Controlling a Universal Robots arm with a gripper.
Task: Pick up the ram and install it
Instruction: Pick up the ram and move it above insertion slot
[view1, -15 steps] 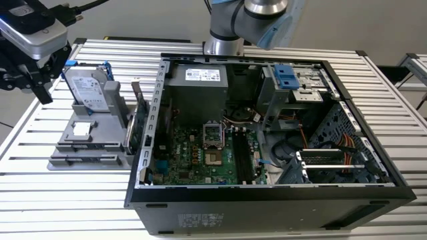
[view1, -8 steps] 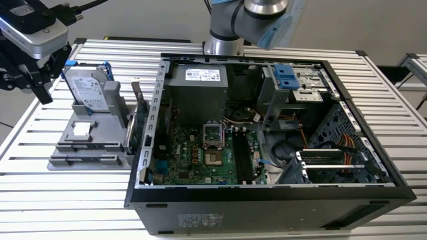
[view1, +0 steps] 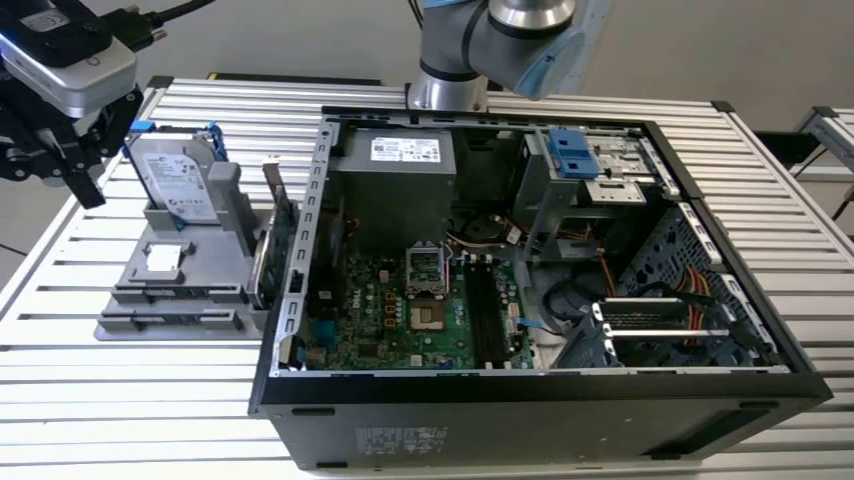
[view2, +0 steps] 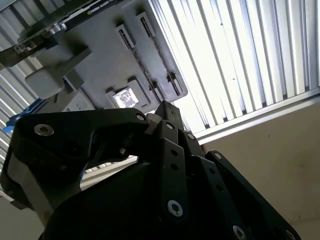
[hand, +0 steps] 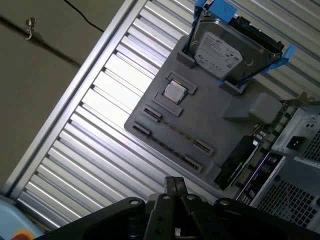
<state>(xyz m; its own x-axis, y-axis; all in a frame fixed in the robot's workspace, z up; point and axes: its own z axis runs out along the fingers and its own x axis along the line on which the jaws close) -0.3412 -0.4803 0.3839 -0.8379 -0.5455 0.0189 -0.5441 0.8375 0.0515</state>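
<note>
Ram (hand: 178, 133): best guess is the thin dark strip standing on edge in the gray holder (hand: 210, 115), running between two pairs of slotted end blocks. It's seen edge-on in the first wrist view, so chips and label can't be made out. Nothing is touching it.

Gripper (hand: 175, 182): hangs above the holder's near edge, apart from the ram. The fingers (hand: 170, 186) look pressed narrow, tips almost together, nothing between them. Second wrist view agrees: gripper (view2: 165, 107) tips together over the holder (view2: 100, 55).

In the exterior view the gripper (view1: 87, 190) is at approx 10 o'clock of the holder (view1: 134, 325), high above its near edge.

Rest of the holder:
- CPU chip (hand: 175, 91) lies flat in a square pocket near the middle.
- Hard drive w/ blue rails (hand: 227, 47) stands tilted in its cradle at the far end.
- Expansion card (hand: 240, 160) stands on edge along the side next to the PC case.

Exterior view: the holder sits at 9 o'clock of the PC case (view1: 534, 400), just beside it on the slatted table (view1: 134, 420). The case's side is off. The motherboard (view1: 400, 310) is exposed, w/ black memory slots (view1: 487, 310) at 3 o'clock of the CPU socket (view1: 424, 268). The PSU (view1: 394, 175) is at 12 o'clock of the board. The arm (view1: 494, 45) is at 12 o'clock of the case.
</note>
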